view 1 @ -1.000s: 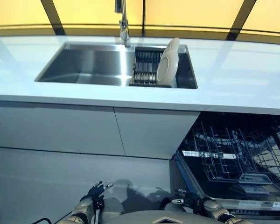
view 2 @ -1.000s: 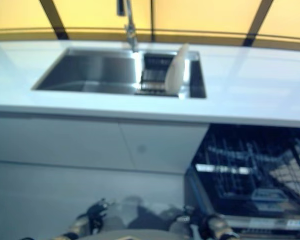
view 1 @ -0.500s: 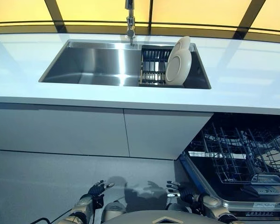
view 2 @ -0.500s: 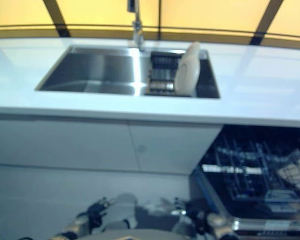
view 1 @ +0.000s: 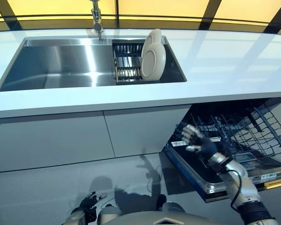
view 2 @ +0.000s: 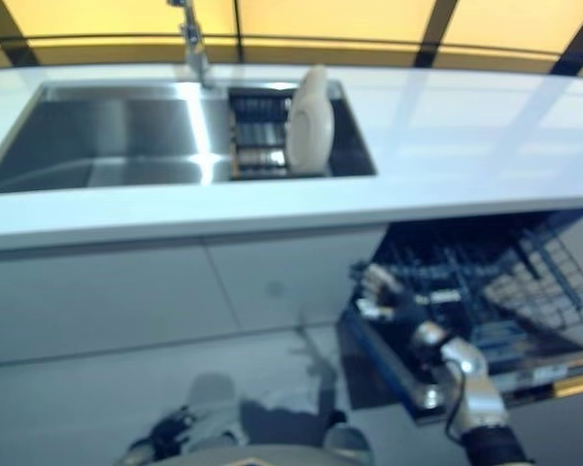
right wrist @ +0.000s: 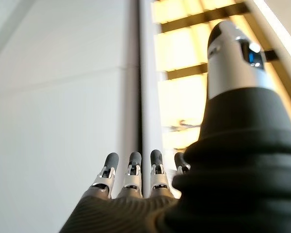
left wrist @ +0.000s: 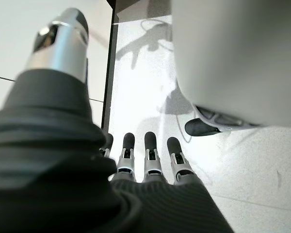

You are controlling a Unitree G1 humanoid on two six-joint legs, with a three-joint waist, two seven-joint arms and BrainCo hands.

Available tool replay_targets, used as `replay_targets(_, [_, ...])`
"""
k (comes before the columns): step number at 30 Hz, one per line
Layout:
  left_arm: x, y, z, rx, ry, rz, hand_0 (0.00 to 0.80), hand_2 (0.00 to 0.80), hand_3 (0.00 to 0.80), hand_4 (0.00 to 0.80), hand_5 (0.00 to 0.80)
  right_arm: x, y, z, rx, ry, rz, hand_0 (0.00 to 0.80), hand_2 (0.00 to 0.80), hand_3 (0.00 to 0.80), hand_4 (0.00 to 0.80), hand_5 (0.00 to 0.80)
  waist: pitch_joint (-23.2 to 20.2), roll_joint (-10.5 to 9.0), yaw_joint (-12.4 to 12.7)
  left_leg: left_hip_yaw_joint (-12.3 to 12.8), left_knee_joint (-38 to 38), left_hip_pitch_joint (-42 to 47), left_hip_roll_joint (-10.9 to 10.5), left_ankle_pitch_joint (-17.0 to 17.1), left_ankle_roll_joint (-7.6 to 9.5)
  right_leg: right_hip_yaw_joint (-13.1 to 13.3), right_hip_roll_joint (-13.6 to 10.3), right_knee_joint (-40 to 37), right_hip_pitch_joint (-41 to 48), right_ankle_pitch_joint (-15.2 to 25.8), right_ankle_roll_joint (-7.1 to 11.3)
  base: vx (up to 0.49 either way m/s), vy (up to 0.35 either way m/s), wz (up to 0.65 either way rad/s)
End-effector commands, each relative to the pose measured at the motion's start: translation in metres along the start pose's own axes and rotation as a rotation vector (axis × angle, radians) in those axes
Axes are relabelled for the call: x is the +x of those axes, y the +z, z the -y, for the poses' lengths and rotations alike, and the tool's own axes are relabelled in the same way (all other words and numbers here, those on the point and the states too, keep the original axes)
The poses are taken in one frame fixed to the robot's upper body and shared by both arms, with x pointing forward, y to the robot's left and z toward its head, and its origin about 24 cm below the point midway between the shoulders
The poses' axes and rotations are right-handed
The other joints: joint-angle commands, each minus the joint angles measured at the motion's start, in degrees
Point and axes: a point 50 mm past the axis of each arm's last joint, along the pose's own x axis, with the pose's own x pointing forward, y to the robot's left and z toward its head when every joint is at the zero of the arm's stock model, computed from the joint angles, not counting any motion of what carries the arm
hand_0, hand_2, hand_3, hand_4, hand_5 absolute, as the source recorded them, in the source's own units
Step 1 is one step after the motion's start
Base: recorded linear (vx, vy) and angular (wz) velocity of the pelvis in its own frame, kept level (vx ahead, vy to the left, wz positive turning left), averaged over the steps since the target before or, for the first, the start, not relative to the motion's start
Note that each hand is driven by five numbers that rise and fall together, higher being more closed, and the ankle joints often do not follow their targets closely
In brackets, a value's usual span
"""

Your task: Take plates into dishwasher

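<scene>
Right robot hand (view 1: 196, 142) is up in front of the cabinet face, fingers spread and relaxed, holding nothing, sitting just over the near left corner of the pulled-out dishwasher rack (view 1: 234, 136). Left robot hand (view 1: 89, 202) hangs low by the floor, fingers loose too, also empty. So no plate is in either hand yet.

The plates (view 1: 152, 55) are up in the sink (view 1: 61, 61), standing on edge in the small dark drying rack (view 1: 126, 61) at the sink's right end, leaning a bit against each other. Looks like two, hard to be sure. The faucet (view 1: 96, 18) is right behind and to the left of them.

My take on doing this reach well: the right hand has to clear the front lip of the worktop (view 1: 234, 56) before it goes in, so come up and over, not straight at it. Then take the front plate by its upper rim, thumb on one face and fingers on the other, and lift straight up out of the slots so it doesn't drag the one behind it. Glazed plates are slick, so get a firm pinch before moving.

The dishwasher rack is open and mostly bare, so there's plenty of room for the drop.
</scene>
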Motion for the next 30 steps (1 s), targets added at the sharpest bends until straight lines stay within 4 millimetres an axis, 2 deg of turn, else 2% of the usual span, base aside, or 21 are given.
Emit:
replay_targets(1, [0.002,0.006,0.007,-0.025,-0.014,0.049,0.0,0.0,0.0,0.0,0.0,0.017,0.065,0.005,-0.04,0.073,0.291,0.0,0.0,0.0,0.0,0.0,-0.9,-0.05,-0.4,-0.7,-1.2,-0.5,-1.4,1.7,1.55,-1.6,-0.8,0.3,2.5,0.6,1.92,0.023,-0.01,0.07])
replay_targets(6, [0.002,0.003,0.01,0.013,-0.024,0.035,0.0,0.0,0.0,0.0,0.0,0.02,0.1,0.009,-0.026,0.048,0.493,0.0,0.0,0.0,0.0,0.0,-1.4,-0.08,0.5,-1.2,-1.2,0.0,-1.8,0.8,1.92,-1.7,-0.6,0.3,2.8,0.2,2.0,0.016,-0.018,0.06])
replay_targets(12, [0.004,0.011,0.015,0.051,-0.031,0.044,0.0,0.0,0.0,0.0,0.0,0.027,0.15,0.014,-0.109,-0.051,0.68,0.0,0.0,0.0,0.0,0.0,-1.3,-0.18,1.8,-2.6,-1.0,0.1,-2.3,-0.3,2.48,-1.6,-0.8,1.2,2.4,-0.1,2.25,0.002,-0.003,0.01])
replay_targets(16, [0.005,0.018,0.014,0.061,-0.03,0.047,0.0,0.0,0.0,0.0,0.0,0.042,0.181,0.022,-0.171,-0.18,0.684,0.0,0.0,0.0,0.0,0.0,-1.2,-0.45,2.6,-3.4,-0.8,0.0,-2.6,-0.7,2.89,-1.6,-0.8,1.7,2.1,-0.4,2.28,0.0,0.0,0.0])
replay_targets(22, [0.006,0.025,0.012,0.101,-0.033,0.047,0.0,0.0,0.0,0.0,0.0,0.055,0.227,0.048,-0.236,-0.329,0.608,0.0,0.0,0.0,0.0,0.0,-1.3,-1.12,4.6,-4.5,0.1,0.2,-4.0,-1.5,3.74,-2.5,-1.4,2.8,2.4,-0.9,2.18,0.053,0.059,0.05])
replay_targets(24, [0.007,0.027,0.011,0.127,-0.034,0.04,0.0,0.0,0.0,0.0,0.0,0.057,0.237,0.062,-0.25,-0.399,0.565,0.0,0.0,0.0,0.0,0.0,-1.2,-1.23,5.4,-5.6,1.2,-0.3,-5.0,-2.3,4.4,-2.9,-1.9,5.6,1.7,-1.5,2.26,0.09,0.13,0.04])
replay_targets(26, [0.006,0.028,0.008,0.144,-0.03,0.039,0.0,0.0,0.0,0.0,0.0,0.055,0.245,0.075,-0.239,-0.472,0.532,0.0,0.0,0.0,0.0,0.0,-1.0,-0.93,5.7,-7.1,1.6,-0.9,-6.3,-2.4,5.51,-3.0,-2.9,15.0,-2.0,-0.9,3.2,0.071,0.176,0.05])
replay_targets(28, [0.005,0.03,0.003,0.17,-0.022,0.037,0.0,0.0,0.0,0.0,0.0,0.051,0.249,0.083,-0.228,-0.525,0.512,0.0,0.0,0.0,0.0,0.0,0.0,0.11,5.2,-9.3,1.3,-1.1,-7.0,-2.2,6.6,-1.6,-3.9,28.2,-9.3,1.9,5.22,0.044,0.131,-0.05])
replay_targets(30, [0.005,0.036,-0.002,0.177,0.0,0.041,0.0,0.0,0.0,0.0,0.0,0.049,0.246,0.088,-0.231,-0.569,0.49,0.0,0.0,0.0,0.0,0.0,1.8,-0.09,3.6,-10.6,2.2,-0.7,-7.3,-3.0,6.45,0.6,-3.7,27.7,-14.2,6.3,5.83,0.111,-0.075,0.06])
